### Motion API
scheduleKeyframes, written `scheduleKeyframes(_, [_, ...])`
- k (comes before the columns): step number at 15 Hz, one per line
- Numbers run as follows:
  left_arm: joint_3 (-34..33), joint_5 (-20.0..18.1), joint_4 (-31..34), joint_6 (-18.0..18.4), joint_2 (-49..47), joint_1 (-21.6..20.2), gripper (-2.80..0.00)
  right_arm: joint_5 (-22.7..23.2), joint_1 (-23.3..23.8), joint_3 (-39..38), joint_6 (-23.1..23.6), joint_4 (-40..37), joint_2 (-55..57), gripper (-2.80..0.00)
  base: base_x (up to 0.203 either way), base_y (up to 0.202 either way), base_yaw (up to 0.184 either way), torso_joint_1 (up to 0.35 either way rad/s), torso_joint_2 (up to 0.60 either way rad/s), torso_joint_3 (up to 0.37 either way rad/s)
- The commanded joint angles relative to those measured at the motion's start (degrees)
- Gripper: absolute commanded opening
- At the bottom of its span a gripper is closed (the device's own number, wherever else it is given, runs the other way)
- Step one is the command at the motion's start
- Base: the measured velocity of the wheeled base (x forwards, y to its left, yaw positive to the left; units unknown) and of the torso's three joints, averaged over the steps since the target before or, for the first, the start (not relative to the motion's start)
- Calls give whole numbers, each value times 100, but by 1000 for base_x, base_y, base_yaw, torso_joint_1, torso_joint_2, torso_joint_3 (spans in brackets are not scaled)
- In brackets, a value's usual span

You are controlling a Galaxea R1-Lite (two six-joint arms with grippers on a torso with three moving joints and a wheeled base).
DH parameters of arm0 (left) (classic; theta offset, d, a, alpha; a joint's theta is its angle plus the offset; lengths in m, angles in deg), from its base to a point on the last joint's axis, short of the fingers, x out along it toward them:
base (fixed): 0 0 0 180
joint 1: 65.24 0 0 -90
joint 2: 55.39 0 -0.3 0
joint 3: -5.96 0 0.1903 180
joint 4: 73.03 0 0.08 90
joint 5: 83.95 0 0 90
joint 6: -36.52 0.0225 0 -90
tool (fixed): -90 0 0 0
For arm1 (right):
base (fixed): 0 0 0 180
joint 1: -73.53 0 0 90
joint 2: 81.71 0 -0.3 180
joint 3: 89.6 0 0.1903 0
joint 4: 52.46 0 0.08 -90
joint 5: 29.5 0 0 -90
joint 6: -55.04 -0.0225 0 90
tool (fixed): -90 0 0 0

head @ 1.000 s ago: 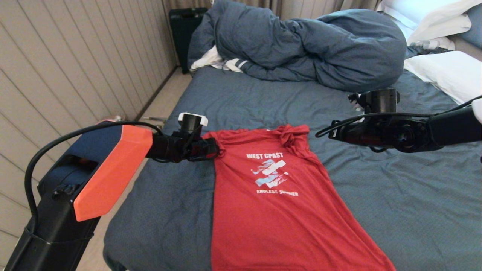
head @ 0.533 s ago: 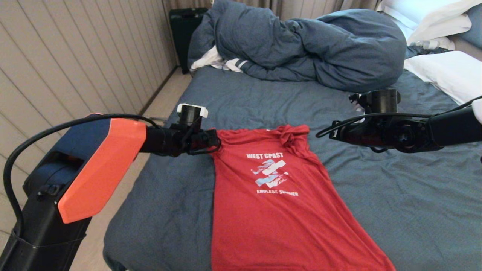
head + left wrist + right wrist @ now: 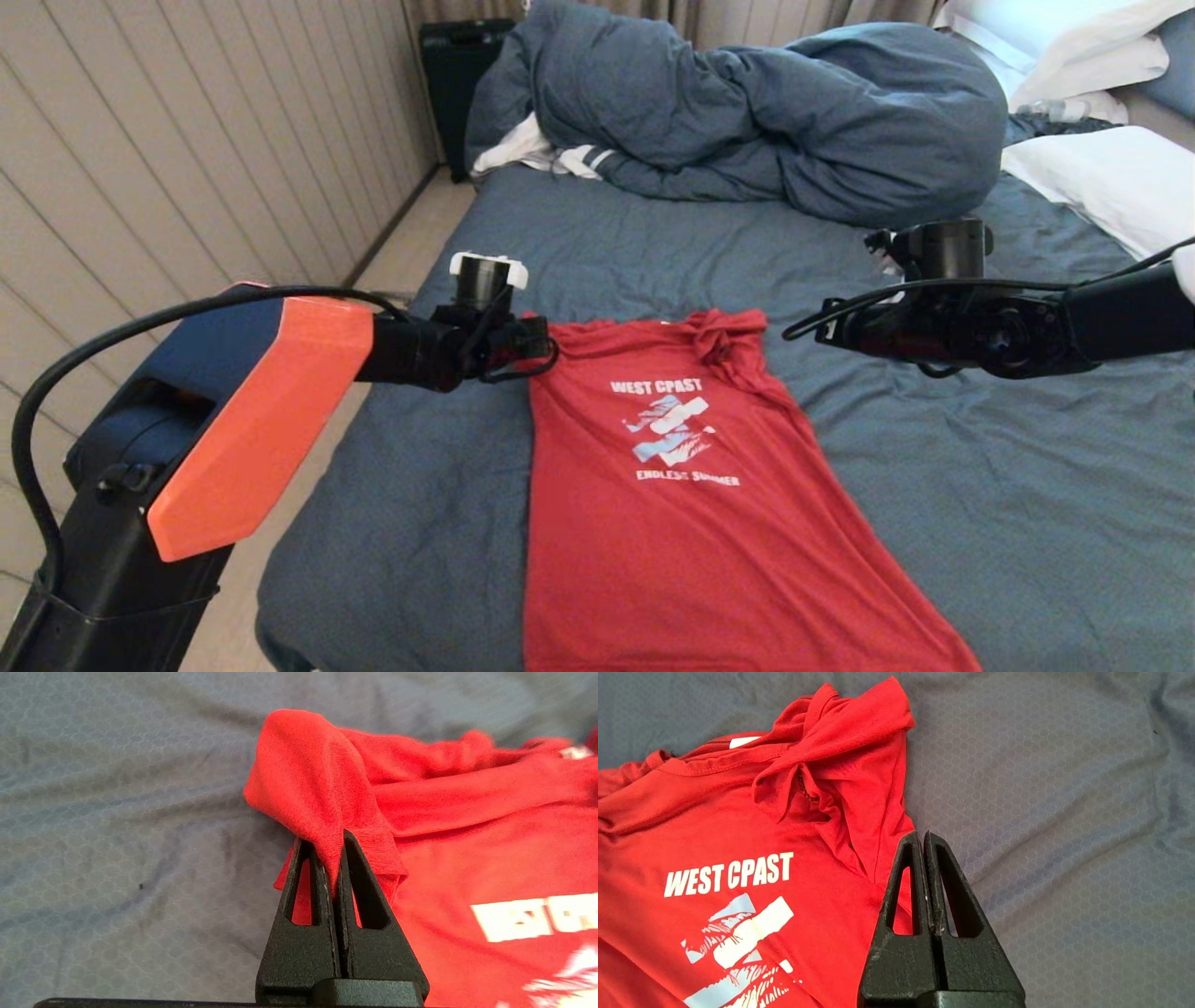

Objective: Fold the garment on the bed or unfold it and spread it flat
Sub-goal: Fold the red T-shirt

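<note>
The red T-shirt [image 3: 672, 523] lies face up on the dark blue-grey sheet of the bed [image 3: 980, 523], its collar end pointing away from the robot and its hem running off the near edge of the head view, with the white lettering and pale chest graphic showing. The shirt's left side runs in a straight edge, and its right shoulder is bunched into a small heap of folds near the collar. The left gripper [image 3: 332, 847] is at the shirt's far left corner, its jaws closed on a fold of red cloth: in the left wrist view the fabric rises in a peak from between the two black fingertips, lifted off the sheet. The right gripper [image 3: 923, 835] hangs above the sheet just beside the shirt's right edge, a little nearer the robot than the bunched shoulder; its jaws are pressed together with nothing between them, and they do not touch the cloth. Behind the shirt, toward the head of the bed, a duvet [image 3: 747, 112] of the same blue-grey lies in a big rumpled heap, with a white striped cloth [image 3: 551, 154] poking out at its left end and white pillows [image 3: 1092, 177] at the right. A panelled wall [image 3: 187, 168] runs along the left side of the bed.
</note>
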Motion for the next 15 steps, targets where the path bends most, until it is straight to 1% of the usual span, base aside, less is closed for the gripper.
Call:
scheduleKeyframes(1, [-5, 66, -19, 93, -141, 7, -280, 1, 1, 2, -8, 11, -5, -280, 0, 0, 0, 0, 0, 0])
scheduleKeyframes(3, [-8, 212, -109, 241, -237, 171, -280, 1, 6, 2, -7, 11, -5, -280, 0, 0, 0, 0, 0, 0])
scheduleKeyframes(5, [-6, 512, -139, 521, -356, 335, -280, 1, 4, 2, 0, 11, -5, -280, 0, 0, 0, 0, 0, 0])
scheduleKeyframes(6, [-6, 678, -143, 606, -418, 423, -280, 1, -2, 2, 1, 11, 3, -280, 0, 0, 0, 0, 0, 0])
scheduleKeyframes(7, [-6, 813, -144, 630, -453, 478, -280, 1, -2, 2, 1, 11, 12, -280, 0, 0, 0, 0, 0, 0])
scheduleKeyframes(12, [-4, 914, -145, 623, -450, 490, -280, 1, -2, 2, 1, 18, 12, -280, 0, 0, 0, 0, 0, 0])
scheduleKeyframes(13, [-4, 1004, -146, 596, -419, 492, 0, 1, -2, 2, 1, 11, 12, -280, 0, 0, 0, 0, 0, 0])
scheduleKeyframes(15, [-6, 1078, -152, 558, -268, 483, 0, 1, -2, 2, -8, 11, 21, -280, 0, 0, 0, 0, 0, 0])
